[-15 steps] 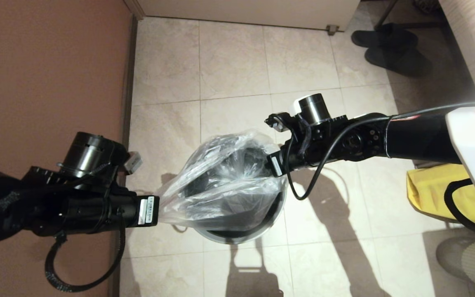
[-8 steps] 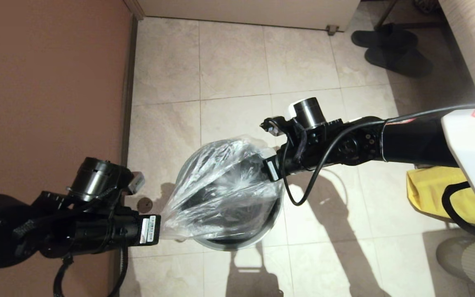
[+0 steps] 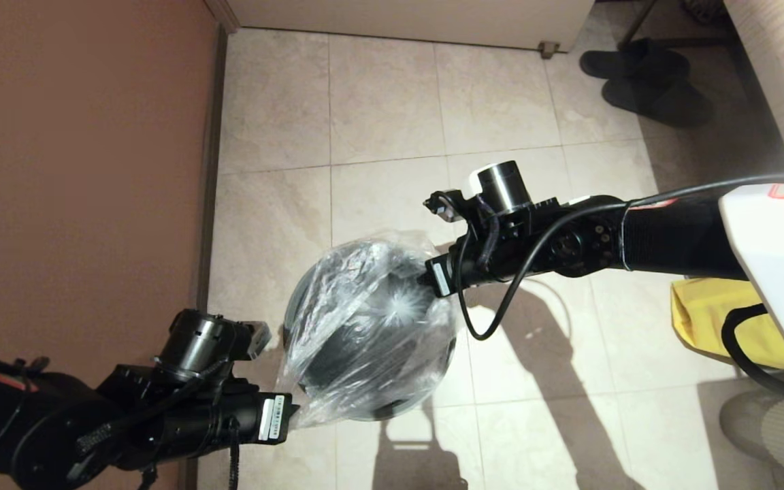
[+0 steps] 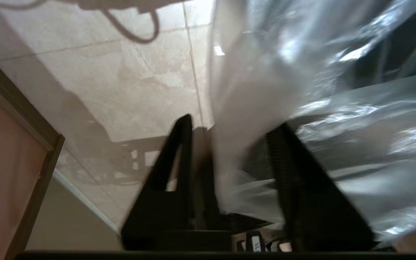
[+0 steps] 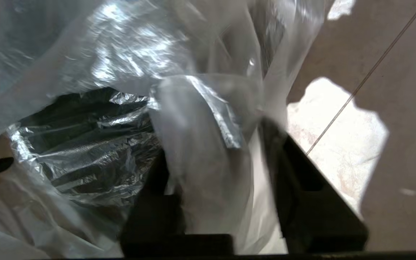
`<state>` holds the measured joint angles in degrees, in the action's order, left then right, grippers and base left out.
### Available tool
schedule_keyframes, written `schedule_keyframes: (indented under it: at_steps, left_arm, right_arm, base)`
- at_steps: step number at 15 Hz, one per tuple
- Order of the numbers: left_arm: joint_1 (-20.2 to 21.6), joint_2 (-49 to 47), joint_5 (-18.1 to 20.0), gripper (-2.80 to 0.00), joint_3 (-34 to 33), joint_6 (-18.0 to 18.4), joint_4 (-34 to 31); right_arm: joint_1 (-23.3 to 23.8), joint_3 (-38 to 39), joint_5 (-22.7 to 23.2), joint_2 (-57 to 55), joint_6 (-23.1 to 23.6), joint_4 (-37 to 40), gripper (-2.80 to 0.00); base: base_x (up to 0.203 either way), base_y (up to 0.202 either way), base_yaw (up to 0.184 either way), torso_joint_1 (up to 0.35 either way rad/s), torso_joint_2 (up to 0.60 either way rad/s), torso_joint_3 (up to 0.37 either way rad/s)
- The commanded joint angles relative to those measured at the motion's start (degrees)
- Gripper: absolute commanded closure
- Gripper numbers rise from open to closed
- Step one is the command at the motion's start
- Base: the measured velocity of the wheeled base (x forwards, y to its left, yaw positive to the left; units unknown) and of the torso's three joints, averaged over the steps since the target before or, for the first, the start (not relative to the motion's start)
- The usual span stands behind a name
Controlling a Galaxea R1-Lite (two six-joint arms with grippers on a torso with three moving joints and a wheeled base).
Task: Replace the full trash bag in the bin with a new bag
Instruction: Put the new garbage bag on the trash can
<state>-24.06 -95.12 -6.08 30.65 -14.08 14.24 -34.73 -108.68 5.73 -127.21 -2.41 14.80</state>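
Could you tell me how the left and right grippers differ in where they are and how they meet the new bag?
The left gripper sits at the bin's near-left side, low by the brown wall; the right gripper sits at its far-right side, further out over the floor tiles. The left meets a stretched corner of the new bag, while the right meets a bunched fold. Both have their jaws apart with bag plastic between the fingers, as the wrist views show.

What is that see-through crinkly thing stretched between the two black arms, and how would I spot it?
Look at the pale tiled floor beside the brown wall. In its middle stands the round bin, and draped over its mouth is the new bag. Unlike the yellow sack to the right, it is clear, shiny and wrinkled.
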Motion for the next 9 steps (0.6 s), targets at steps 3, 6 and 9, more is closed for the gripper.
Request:
schedule_keyframes:
  at_steps: [3, 6, 9]
  left_arm:
    - [-0.3, -1.2, -0.1, -2.80, -0.8, -0.2, 0.1]
    - [-0.5, -0.9, -0.1, -2.80, -2.0, -0.1, 0.3]
    - [-0.5, 2.0, -0.3, -2.80, -2.2, -0.1, 0.3]
  right_arm:
    - [-0.1, 0.4, 0.0, 0.9, -0.1, 0.2, -2.80]
    - [0.0, 0.6, 0.3, 2.6, -1.3, 0.5, -2.80]
    - [0.0, 1.4, 2.2, 5.9, -3.2, 1.0, -2.80]
  base:
    - [0.000, 0.000, 0.000, 0.000, 0.00, 0.000]
    - [0.000, 0.000, 0.000, 0.000, 0.00, 0.000]
    - [0.000, 0.000, 0.000, 0.000, 0.00, 0.000]
